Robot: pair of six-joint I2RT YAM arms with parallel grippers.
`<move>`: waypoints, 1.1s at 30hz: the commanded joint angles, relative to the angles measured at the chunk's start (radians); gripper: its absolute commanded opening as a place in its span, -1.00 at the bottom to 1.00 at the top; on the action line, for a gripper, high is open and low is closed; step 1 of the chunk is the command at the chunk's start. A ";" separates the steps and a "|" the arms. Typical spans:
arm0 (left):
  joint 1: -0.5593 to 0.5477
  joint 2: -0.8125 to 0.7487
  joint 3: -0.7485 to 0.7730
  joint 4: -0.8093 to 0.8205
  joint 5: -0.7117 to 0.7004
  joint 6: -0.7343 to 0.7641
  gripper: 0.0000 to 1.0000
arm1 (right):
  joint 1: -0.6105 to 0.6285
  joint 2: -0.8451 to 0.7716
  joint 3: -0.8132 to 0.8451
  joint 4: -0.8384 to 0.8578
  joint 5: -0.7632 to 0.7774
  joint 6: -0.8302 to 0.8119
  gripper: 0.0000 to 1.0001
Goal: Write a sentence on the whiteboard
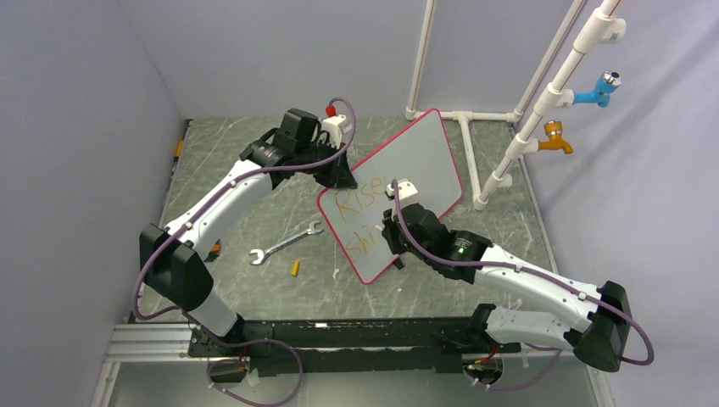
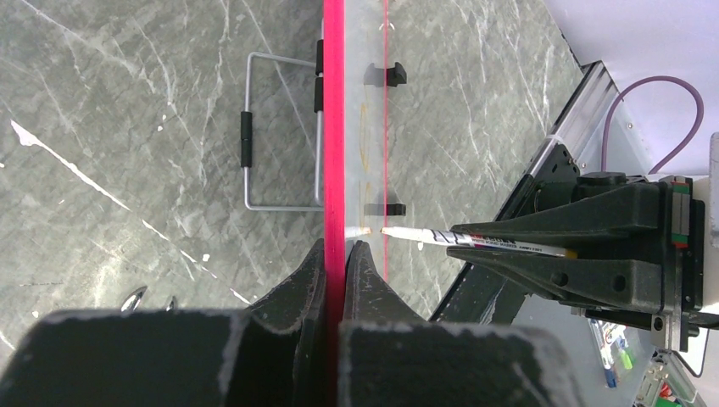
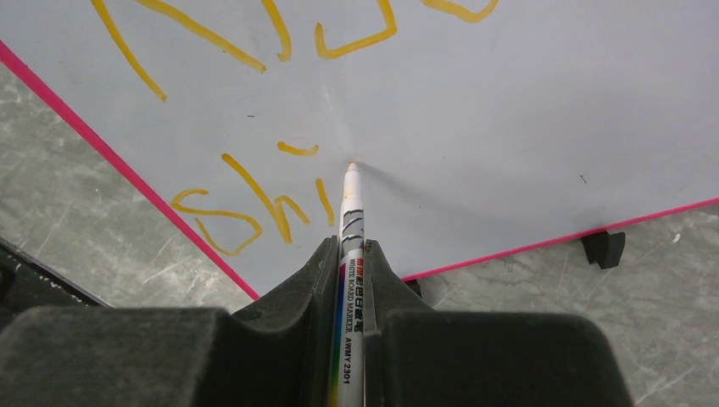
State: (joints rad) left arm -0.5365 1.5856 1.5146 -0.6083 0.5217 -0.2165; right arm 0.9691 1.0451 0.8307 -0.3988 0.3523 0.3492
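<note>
The right gripper (image 3: 348,251) is clamped on a marker (image 3: 351,203), its tip touching the whiteboard (image 3: 526,110) just ahead. The left gripper (image 2: 337,254) pinches the board's rim. The sentence (image 3: 259,199) reads "Rise shi"; the rest looks unwritten.

left arm (image 1: 229,191) stretched forward, its jaws pinched shut; right arm (image 1: 526,280) angled inward, jaws clamped.

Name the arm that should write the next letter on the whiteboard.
Right. The right gripper is shut on the marker, its tip at the whiteboard just past the orange letters "shi". The left gripper is clamped on the board's pink rim, apparently steadying it.
</note>
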 commanded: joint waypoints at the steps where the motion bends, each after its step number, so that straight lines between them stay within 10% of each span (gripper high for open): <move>1: 0.014 -0.030 -0.010 0.014 -0.222 0.178 -1.00 | -0.004 -0.007 0.019 0.047 -0.017 0.001 -1.00; 11: 0.038 -0.051 -0.019 -0.008 -0.335 0.241 -1.00 | -0.004 -0.008 0.025 0.061 -0.041 -0.002 -1.00; 33: 0.207 0.037 0.004 0.012 -0.068 0.293 -1.00 | -0.020 0.071 0.086 0.179 -0.107 -0.086 -1.00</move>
State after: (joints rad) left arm -0.3462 1.5757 1.5089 -0.6403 0.5758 -0.1471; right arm 0.9646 1.0908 0.8845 -0.3206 0.2855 0.2951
